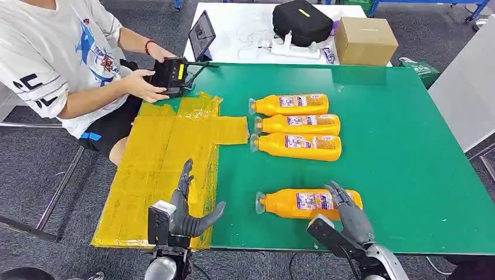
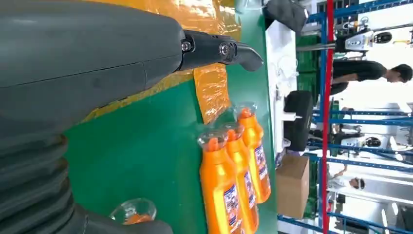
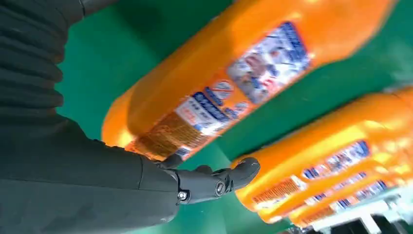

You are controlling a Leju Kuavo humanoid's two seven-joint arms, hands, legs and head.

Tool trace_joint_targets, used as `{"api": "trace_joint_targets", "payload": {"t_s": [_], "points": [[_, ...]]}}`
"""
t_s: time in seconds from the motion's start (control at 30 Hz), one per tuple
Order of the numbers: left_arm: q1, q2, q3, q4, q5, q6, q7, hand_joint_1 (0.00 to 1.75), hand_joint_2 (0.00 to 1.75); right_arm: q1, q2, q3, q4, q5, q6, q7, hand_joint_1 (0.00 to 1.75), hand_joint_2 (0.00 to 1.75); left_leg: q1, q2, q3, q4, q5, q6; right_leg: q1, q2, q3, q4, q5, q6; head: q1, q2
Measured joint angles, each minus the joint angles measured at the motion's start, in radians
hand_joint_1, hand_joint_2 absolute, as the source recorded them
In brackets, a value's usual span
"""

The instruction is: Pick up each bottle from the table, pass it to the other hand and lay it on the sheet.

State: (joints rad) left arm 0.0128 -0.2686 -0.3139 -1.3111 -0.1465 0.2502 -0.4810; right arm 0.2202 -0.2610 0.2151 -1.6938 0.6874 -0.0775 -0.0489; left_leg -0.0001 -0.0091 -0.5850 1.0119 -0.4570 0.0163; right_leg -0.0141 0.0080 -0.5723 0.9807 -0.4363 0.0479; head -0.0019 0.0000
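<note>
Four orange bottles with clear caps lie on the green table (image 1: 397, 146). Three lie side by side in a row (image 1: 295, 125) (image 2: 234, 185) right of the yellow sheet (image 1: 163, 157) (image 2: 210, 90). The fourth bottle (image 1: 300, 203) (image 3: 229, 83) lies alone near the front edge. My right hand (image 1: 345, 211) (image 3: 78, 180) reaches over its base end, fingers spread across the bottle and thumb stretched out alongside it, not closed. My left hand (image 1: 185, 214) (image 2: 97, 63) hovers open over the sheet's front right corner, holding nothing.
A person sits at the table's far left holding a black controller (image 1: 172, 74). Behind the green table, a white table carries a tablet (image 1: 201, 35), a black bag (image 1: 302, 22) and a cardboard box (image 1: 365, 39). Bare green surface spreads to the right.
</note>
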Motion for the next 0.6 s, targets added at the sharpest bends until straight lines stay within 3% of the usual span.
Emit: {"api": "trace_joint_targets", "payload": {"t_s": [0.37,0.6], "points": [[-0.016,-0.006,0.009,0.032,-0.003,-0.023,0.011,0.00,1.75,-0.059,-0.069,0.032,0.035,0.119,-0.004,0.036,0.00,1.75,0.000,0.000,0.000,0.000,0.000,0.000,0.000,0.000,0.000,0.000,0.000,0.000,0.000,0.000],[-0.039,-0.008,0.008,0.053,-0.003,-0.043,0.017,0.00,1.75,-0.124,-0.058,0.055,0.084,0.240,-0.077,-0.043,0.00,1.75,0.000,0.000,0.000,0.000,0.000,0.000,0.000,0.000,0.000,0.000,0.000,0.000,0.000,0.000]]}}
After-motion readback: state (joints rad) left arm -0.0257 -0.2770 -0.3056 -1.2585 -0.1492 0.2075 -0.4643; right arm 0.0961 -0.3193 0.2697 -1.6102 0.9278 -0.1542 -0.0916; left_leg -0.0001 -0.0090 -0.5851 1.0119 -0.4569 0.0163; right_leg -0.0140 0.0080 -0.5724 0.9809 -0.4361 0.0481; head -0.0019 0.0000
